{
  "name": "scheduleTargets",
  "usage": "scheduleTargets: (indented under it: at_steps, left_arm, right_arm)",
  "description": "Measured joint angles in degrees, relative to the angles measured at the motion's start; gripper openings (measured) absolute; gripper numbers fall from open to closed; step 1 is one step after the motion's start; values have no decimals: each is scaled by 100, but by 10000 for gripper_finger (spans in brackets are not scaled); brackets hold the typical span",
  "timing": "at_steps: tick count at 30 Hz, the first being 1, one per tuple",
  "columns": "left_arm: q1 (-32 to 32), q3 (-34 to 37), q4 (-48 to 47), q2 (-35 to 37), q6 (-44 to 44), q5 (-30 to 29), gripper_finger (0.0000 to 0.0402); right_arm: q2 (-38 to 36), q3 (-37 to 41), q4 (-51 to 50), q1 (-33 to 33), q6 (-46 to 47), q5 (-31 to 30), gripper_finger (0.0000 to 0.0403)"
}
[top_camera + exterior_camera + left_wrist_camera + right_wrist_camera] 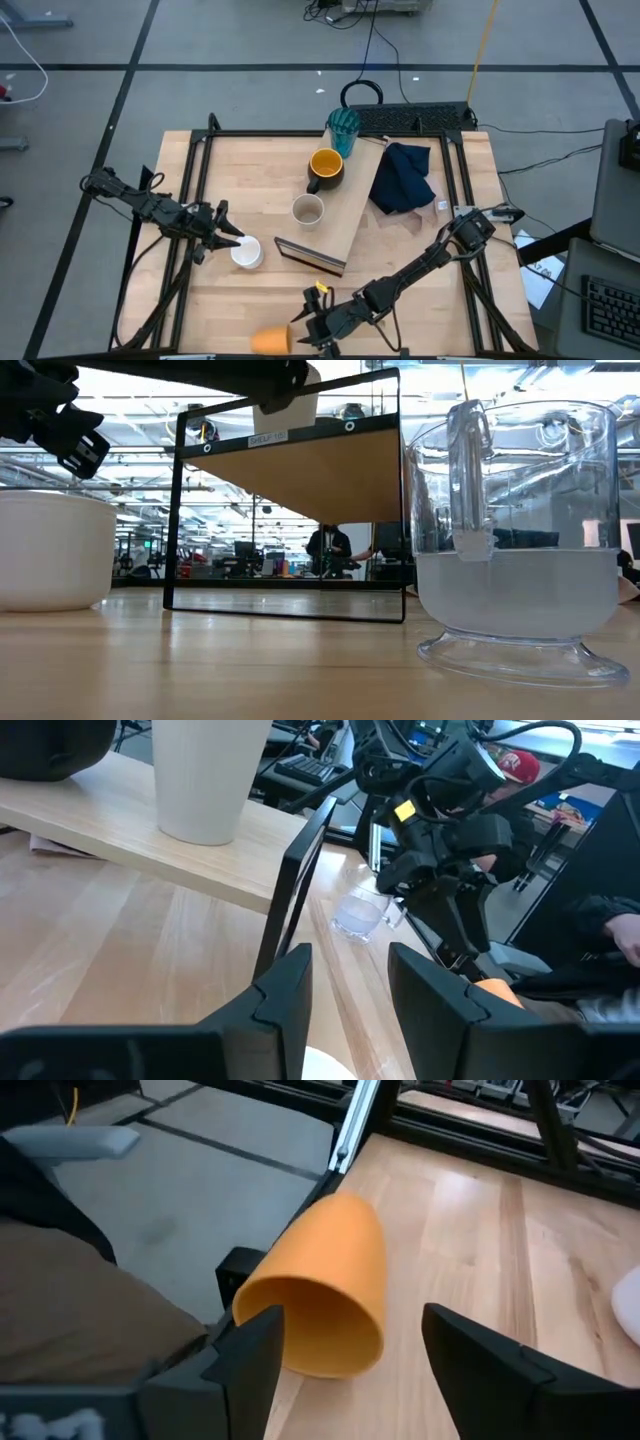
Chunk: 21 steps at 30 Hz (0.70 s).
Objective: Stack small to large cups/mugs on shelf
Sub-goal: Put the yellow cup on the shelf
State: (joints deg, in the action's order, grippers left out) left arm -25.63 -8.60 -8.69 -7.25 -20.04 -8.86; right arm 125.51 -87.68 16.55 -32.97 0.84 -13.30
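The light-wood shelf (pixel 352 215) lies slantwise across the table's middle. On it stand the teal tumbler (pixel 343 130), the dark mug with yellow inside (pixel 326 168) and the beige cup (pixel 308 210). The white mug (pixel 247 252) stands on the table left of the shelf. My left gripper (pixel 236 241) hovers open just above it. The orange cup (pixel 320 1295) lies on its side by the near edge, mouth toward my right gripper (pixel 352 1320). That gripper is open, its fingers on either side of the cup's mouth. The small clear glass (pixel 515 540) stands upright near the shelf's dark end. My right gripper comes at the orange cup nearly level, along the cup, from its mouth end. One finger (pixel 250 1350) stands in front of the cup's rim (pixel 262 1298), and I cannot tell whether it touches. The other finger stands clear. The cup lies with its side on the table.
A navy cloth (pixel 403 178) lies right of the shelf. Black frame rails (pixel 200 160) run along the table's sides. A dark strip with cables (pixel 415 118) sits at the far edge. A person's hand (pixel 622 935) shows beyond the near edge.
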Motion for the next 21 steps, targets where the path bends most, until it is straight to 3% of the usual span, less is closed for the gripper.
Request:
scheduleTargets:
  at_steps: [21]
  left_arm:
    - [-2, 0, -2, -2, 5, -4, 134]
  right_arm:
    - [568, 4, 1243, 51, 48, 180, 226]
